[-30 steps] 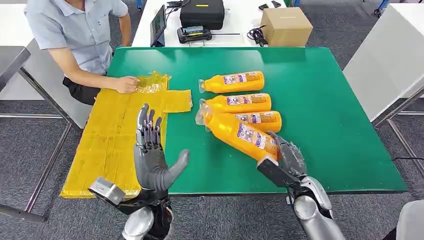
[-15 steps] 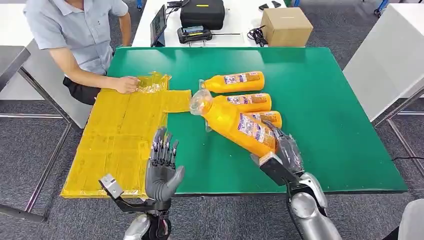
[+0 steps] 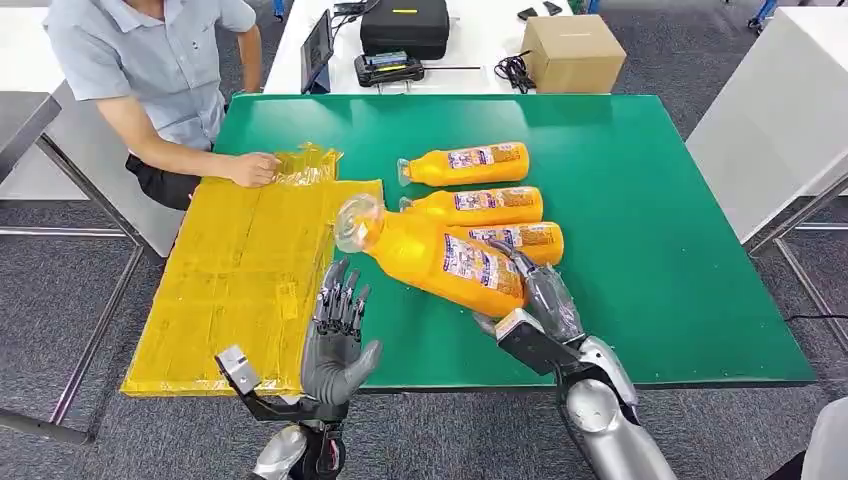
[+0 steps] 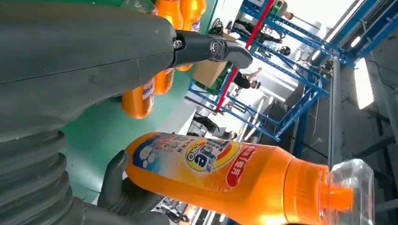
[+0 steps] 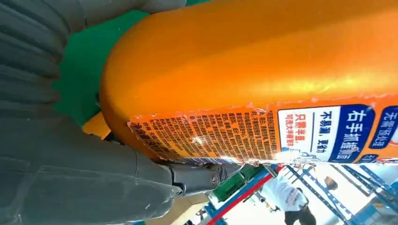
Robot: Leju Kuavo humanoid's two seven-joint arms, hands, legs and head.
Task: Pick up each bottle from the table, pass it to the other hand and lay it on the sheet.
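Gripping the orange bottle [image 3: 440, 258] by its base above the green table [image 3: 650, 250], the right hand [image 3: 545, 300] could drop it; the left hand [image 3: 335, 335] at 7 o'clock waits spread, holding nothing.

right hand [image 3: 540, 300] grips a bottle [image 3: 440, 258] by its base; left hand [image 3: 338, 340] upright, fingers apart, holding nothing.

1. Held bottle [image 3: 440, 258]: glossy orange plastic, clear cap, printed paper-like label.
2. Sheet [image 3: 245, 280] left of that bottle: crinkled, shiny yellow film.
3. Table [image 3: 640, 200]: matt green surface.
4. Box [image 3: 572, 52] beyond the table: matt brown cardboard.
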